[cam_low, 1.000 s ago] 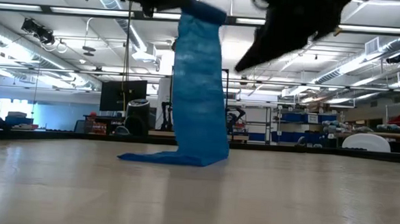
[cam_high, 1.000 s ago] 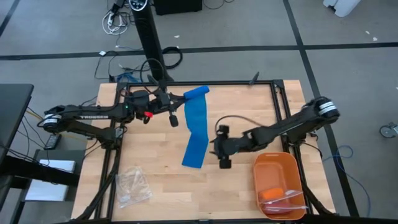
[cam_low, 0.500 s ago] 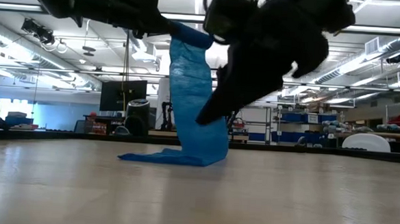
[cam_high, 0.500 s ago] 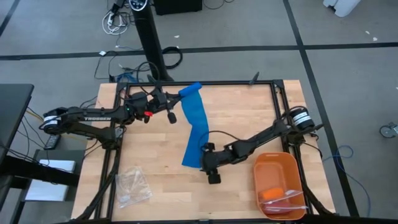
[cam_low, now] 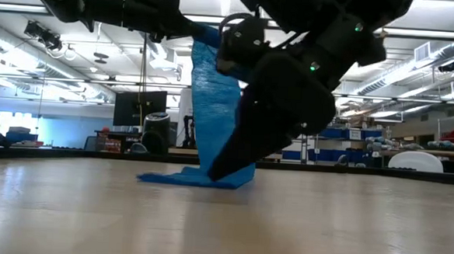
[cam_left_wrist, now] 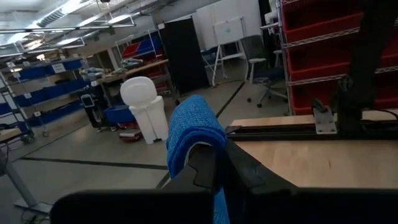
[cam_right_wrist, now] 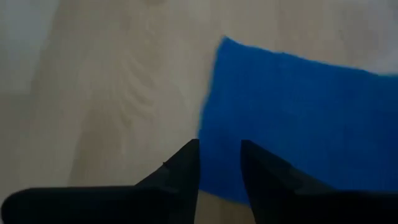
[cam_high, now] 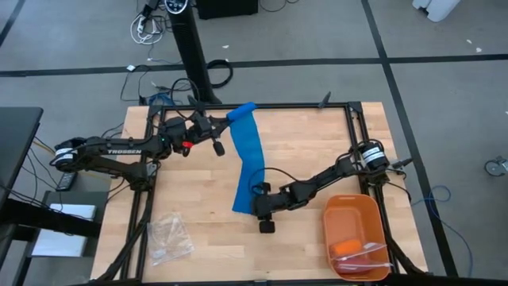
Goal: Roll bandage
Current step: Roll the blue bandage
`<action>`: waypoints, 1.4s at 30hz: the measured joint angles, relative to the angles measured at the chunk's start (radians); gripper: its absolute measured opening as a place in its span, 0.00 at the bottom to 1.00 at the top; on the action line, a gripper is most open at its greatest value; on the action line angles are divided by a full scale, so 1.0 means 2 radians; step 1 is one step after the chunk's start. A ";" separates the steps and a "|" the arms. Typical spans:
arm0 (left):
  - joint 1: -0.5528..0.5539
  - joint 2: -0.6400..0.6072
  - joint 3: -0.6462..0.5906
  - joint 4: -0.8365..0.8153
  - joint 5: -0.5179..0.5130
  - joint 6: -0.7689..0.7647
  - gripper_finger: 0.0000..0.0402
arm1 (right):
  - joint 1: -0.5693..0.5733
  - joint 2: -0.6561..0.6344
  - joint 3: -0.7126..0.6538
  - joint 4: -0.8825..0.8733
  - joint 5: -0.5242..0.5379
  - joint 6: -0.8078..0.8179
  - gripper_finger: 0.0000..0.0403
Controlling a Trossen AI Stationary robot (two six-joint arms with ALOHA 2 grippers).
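Observation:
The bright blue bandage (cam_high: 248, 163) is a long strip. Its far end is held up by my left gripper (cam_high: 224, 129), which is shut on it near the table's far left. The strip hangs down in the low view (cam_low: 216, 103), and its lower end (cam_low: 185, 177) lies flat on the table. My right gripper (cam_high: 254, 200) is open and slants down at that lower end. In the right wrist view its fingertips (cam_right_wrist: 219, 152) stand over the bandage's edge (cam_right_wrist: 214, 124). My left gripper pinches the bandage's far end (cam_left_wrist: 189, 134) between its two fingers, coming level from the table's left. The end folds over the fingertips. The strip hangs below, slack, with its lower end on the table. My right gripper: I cannot tell whether its fingers (cam_low: 218, 169) touch the bandage.
An orange tray (cam_high: 357, 208) holding small items stands at the near right corner. A clear plastic bag (cam_high: 169, 235) lies at the near left. A black frame rail (cam_high: 302, 106) runs along the far edge. Bare wood lies between the bandage and the bag.
My right gripper has gone toward the table's left and down, from beside the hanging strip to the bandage's lower end on the table. My left gripper has drawn the raised end a little toward the table's left. The lower end has stayed where it was.

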 joint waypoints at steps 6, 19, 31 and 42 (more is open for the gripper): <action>0.009 0.000 0.000 -0.002 0.001 0.000 0.05 | 0.000 0.000 -0.001 -0.003 -0.013 0.011 0.32; 0.014 0.000 0.000 -0.010 0.011 -0.010 0.05 | -0.002 0.003 0.000 -0.021 0.024 -0.015 0.25; 0.047 0.000 0.000 -0.018 0.024 -0.008 0.05 | 0.029 -0.079 0.088 -0.179 0.009 -0.033 0.01; 0.067 0.000 0.000 -0.032 0.033 0.002 0.05 | 0.074 -0.170 0.253 -0.368 0.202 -0.077 0.00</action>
